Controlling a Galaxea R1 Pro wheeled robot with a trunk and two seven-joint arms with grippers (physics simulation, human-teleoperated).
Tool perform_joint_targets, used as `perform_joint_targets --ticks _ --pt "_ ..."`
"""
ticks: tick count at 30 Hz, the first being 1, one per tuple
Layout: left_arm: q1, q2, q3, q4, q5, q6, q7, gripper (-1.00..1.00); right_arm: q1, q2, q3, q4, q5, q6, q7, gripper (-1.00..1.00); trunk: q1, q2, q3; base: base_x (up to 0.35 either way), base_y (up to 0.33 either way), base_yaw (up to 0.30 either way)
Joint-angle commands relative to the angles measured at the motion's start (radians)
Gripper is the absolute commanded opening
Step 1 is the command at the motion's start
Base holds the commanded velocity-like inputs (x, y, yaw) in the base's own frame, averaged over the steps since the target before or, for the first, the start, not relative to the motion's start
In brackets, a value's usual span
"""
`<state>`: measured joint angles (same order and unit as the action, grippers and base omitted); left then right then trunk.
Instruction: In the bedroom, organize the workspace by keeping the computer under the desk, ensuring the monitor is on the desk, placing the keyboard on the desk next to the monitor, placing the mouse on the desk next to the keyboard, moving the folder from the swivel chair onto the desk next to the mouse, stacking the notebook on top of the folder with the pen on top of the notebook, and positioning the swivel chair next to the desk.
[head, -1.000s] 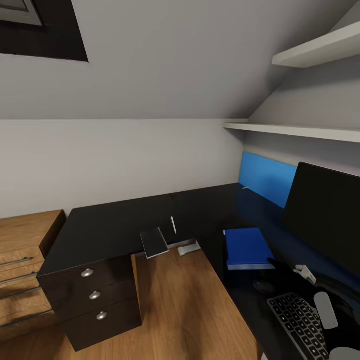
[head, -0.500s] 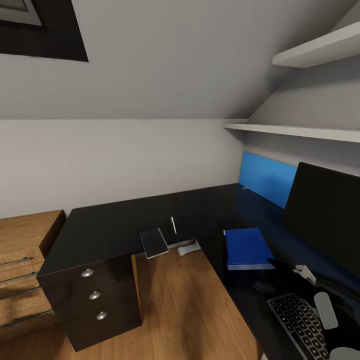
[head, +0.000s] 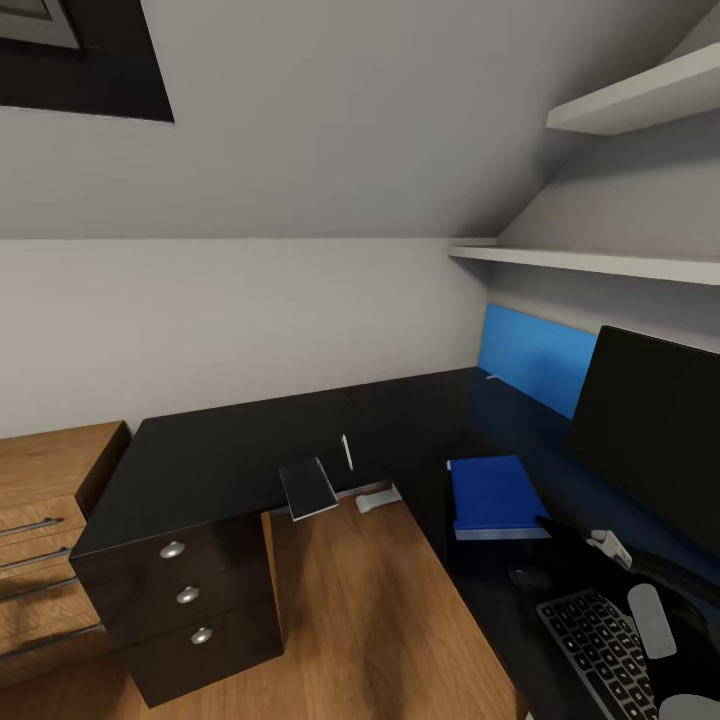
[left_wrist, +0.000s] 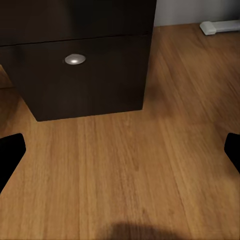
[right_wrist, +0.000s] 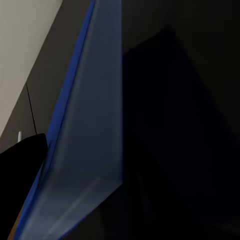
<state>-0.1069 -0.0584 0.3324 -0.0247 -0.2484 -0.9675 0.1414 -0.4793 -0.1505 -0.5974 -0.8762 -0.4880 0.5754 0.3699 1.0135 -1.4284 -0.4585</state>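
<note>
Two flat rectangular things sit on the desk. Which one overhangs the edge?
The small grey notebook, poking past the desk edge near the drawers. The blue folder lies fully on the top, beside the monitor.

Glossy black top on the desk (head: 230, 450); smooth bright-blue cover on the folder (head: 492, 493); warm wood-grain floor (left_wrist: 125, 170) under the left gripper (left_wrist: 120, 150); brushed-metal drawer knobs (head: 187, 595).
</note>
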Motion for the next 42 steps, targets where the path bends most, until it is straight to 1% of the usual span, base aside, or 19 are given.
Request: perform_joint_targets --ticks 1,29,40,42 --pt "-0.001 0.000 0.002 0.000 -0.011 -0.002 0.010 1.00 -0.001 0.000 -0.004 0.000 0.012 0.004 0.001 -1.00 0.000 -0.001 -0.001 0.000 0.000 0.000" --pt "-0.001 0.000 0.003 0.000 -0.009 -0.001 0.014 1.00 -0.001 -0.001 -0.004 0.001 0.012 0.004 -0.003 -1.00 0.000 -0.001 -0.001 0.025 -0.024 0.000" --pt "-0.001 0.000 0.004 0.000 -0.006 0.001 0.017 1.00 -0.001 -0.001 -0.004 0.001 0.012 0.003 -0.003 -1.00 0.042 -0.078 -0.036 0.000 0.000 0.000" --pt "-0.001 -0.001 0.004 0.000 -0.006 0.002 0.014 1.00 -0.001 -0.001 -0.004 0.000 0.012 0.003 -0.003 -1.00 0.042 -0.078 -0.036 0.000 0.000 0.000"
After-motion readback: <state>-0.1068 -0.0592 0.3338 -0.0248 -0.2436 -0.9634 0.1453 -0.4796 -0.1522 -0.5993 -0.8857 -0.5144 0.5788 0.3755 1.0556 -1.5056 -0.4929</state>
